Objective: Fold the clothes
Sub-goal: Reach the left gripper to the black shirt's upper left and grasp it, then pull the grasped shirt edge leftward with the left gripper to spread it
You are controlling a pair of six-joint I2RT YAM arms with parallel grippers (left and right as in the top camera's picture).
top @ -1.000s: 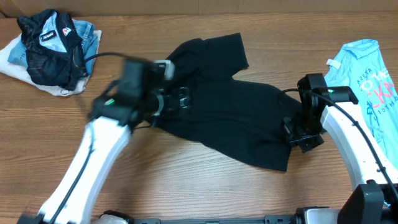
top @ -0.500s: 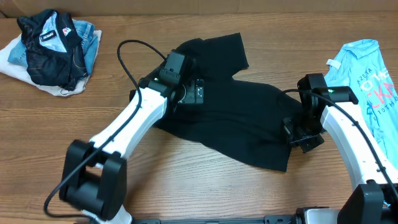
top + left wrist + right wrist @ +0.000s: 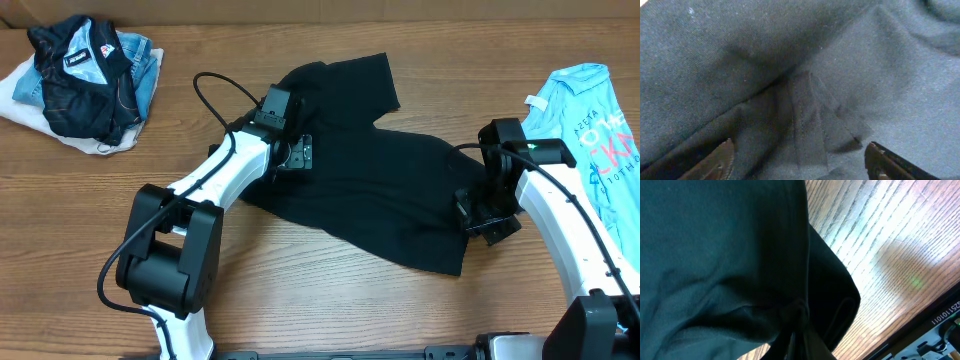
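The black T-shirt (image 3: pixel 370 190) lies rumpled at the middle of the table (image 3: pixel 300 300). Your right gripper (image 3: pixel 482 215) is clenched on its right edge. Your left gripper (image 3: pixel 298 155), jaws apart, straddles a raised fold (image 3: pixel 807 115). Pinch that fold cleanly, then draw the cloth flat. The light blue T-shirt (image 3: pixel 590 110) and dark jacket (image 3: pixel 80 80) lie well apart and obstruct nothing.

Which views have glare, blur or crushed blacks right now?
Overhead: sharp and evenly lit, no motion blur, but the black T-shirt reads almost flat black. Left wrist: very close to the cloth, weave soft, with a shadowed crease mid-frame. Right wrist: strong glare on the table, shirt underexposed.
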